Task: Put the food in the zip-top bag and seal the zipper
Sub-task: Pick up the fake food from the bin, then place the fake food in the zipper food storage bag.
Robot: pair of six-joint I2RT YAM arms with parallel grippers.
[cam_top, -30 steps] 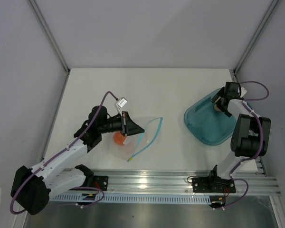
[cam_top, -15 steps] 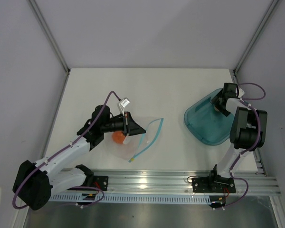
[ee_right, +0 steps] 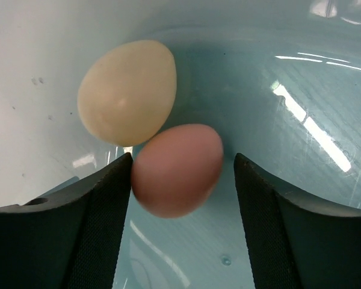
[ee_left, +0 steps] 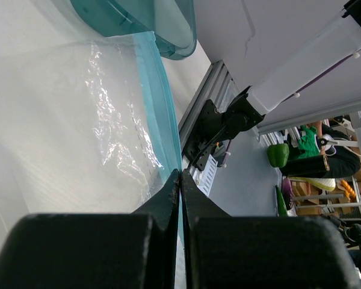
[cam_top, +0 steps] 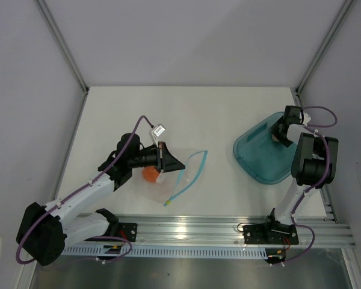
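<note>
Up close — pink ball (ee_right: 177, 168) touching cream ball (ee_right: 127, 90), right claw (ee_right: 182, 160) spread.

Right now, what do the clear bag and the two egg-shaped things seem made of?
The bag looks like thin plastic film: see-through, crinkled, glinting. The cream piece and pink piece are smooth with soft highlights, perhaps moulded plastic or rubber; unclear. They lie on a glossy translucent teal plate, likely plastic.
</note>
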